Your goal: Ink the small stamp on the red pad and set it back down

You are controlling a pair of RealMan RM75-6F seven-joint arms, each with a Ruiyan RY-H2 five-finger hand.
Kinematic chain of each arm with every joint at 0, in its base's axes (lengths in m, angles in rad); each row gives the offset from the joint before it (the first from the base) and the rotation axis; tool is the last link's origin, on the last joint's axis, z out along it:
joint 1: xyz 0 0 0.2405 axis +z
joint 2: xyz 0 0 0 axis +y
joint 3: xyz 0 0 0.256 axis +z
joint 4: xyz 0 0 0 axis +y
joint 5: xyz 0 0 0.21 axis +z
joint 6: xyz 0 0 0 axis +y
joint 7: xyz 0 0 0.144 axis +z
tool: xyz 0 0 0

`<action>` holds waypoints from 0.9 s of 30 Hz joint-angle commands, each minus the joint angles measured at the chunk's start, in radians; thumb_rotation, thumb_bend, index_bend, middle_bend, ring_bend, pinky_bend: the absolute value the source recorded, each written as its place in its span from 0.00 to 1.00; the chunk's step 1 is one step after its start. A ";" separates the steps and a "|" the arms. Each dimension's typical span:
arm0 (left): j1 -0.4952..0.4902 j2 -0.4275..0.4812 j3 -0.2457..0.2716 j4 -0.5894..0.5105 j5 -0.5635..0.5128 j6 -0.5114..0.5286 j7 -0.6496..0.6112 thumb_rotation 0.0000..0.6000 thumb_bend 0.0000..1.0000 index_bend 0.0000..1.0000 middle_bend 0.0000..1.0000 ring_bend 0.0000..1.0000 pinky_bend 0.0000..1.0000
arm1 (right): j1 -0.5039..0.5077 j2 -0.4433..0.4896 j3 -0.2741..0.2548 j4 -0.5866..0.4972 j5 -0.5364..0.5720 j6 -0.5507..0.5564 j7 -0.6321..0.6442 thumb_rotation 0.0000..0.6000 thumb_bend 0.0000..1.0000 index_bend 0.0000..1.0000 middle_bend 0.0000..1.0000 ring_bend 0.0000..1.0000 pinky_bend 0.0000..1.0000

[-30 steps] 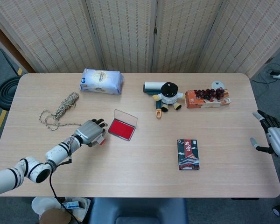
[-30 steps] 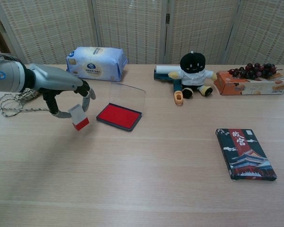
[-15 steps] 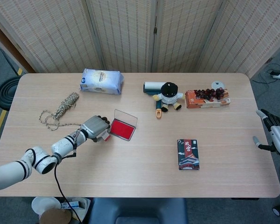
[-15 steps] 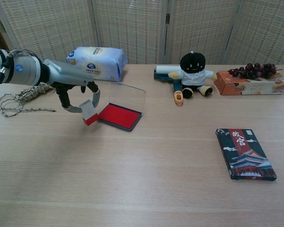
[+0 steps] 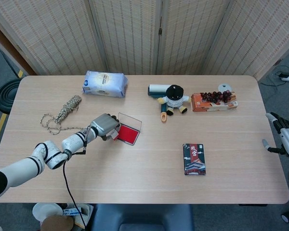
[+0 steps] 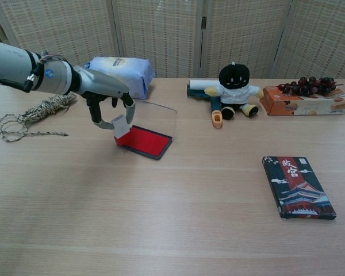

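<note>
Head view: the left hand [image 5: 104,126] pinches the small stamp [image 5: 115,133] at the near-left edge of the one red pad [image 5: 126,133]. The right hand [image 5: 285,139] waits off the table [image 5: 144,183] edge, fingers apart, holding nothing.

Chest view: one stamp [image 6: 121,126] hangs tilted over the pad's [image 6: 146,141] left end. Best to level its face, centre it over the red, then press straight down.

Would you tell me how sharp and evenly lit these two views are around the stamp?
Head view: even, soft light and faint shadows; the stamp is small, partly hidden by the left robot hand. Chest view: sharp, stamp clear over the red pad; clear lid shows little glare.
</note>
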 commanded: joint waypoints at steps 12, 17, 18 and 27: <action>-0.079 -0.101 0.071 0.173 0.090 -0.001 -0.201 1.00 0.38 0.68 0.28 0.17 0.25 | 0.010 -0.024 -0.013 0.075 -0.022 -0.016 0.092 1.00 0.39 0.02 0.00 0.00 0.00; -0.104 -0.125 0.104 0.219 0.121 0.010 -0.273 1.00 0.38 0.68 0.29 0.18 0.25 | 0.006 -0.022 -0.011 0.084 -0.017 -0.014 0.106 1.00 0.39 0.02 0.00 0.00 0.00; -0.108 -0.130 0.111 0.227 0.127 0.011 -0.284 1.00 0.38 0.68 0.29 0.18 0.25 | 0.006 -0.022 -0.011 0.086 -0.018 -0.014 0.109 1.00 0.39 0.02 0.00 0.00 0.00; -0.139 -0.179 0.172 0.312 0.170 0.041 -0.408 1.00 0.38 0.68 0.29 0.18 0.25 | 0.003 -0.021 -0.012 0.100 -0.016 -0.016 0.132 1.00 0.39 0.02 0.00 0.00 0.00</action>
